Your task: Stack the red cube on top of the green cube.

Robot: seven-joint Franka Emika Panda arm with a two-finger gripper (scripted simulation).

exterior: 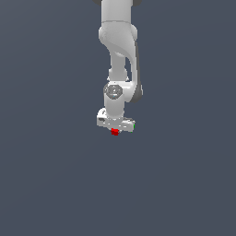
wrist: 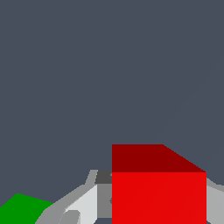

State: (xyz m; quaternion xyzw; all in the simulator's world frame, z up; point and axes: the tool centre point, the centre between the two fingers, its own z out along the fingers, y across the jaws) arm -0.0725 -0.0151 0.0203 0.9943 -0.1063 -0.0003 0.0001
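The red cube [exterior: 115, 132] sits between the fingertips of my white gripper [exterior: 115, 129], directly under the hand. In the wrist view the red cube [wrist: 158, 192] fills the space between the two grey fingers [wrist: 83, 205], which press against its sides. The gripper is shut on it. The green cube [wrist: 19, 210] shows in the wrist view off to one side of the gripper, apart from the red cube. In the exterior view only a green sliver [exterior: 133, 124] shows at the hand's edge on the exterior view's right. The rest is hidden behind the hand.
A plain dark grey surface [exterior: 55, 184] lies all around. The arm's white links [exterior: 119, 55] rise above the gripper toward the top of the exterior view.
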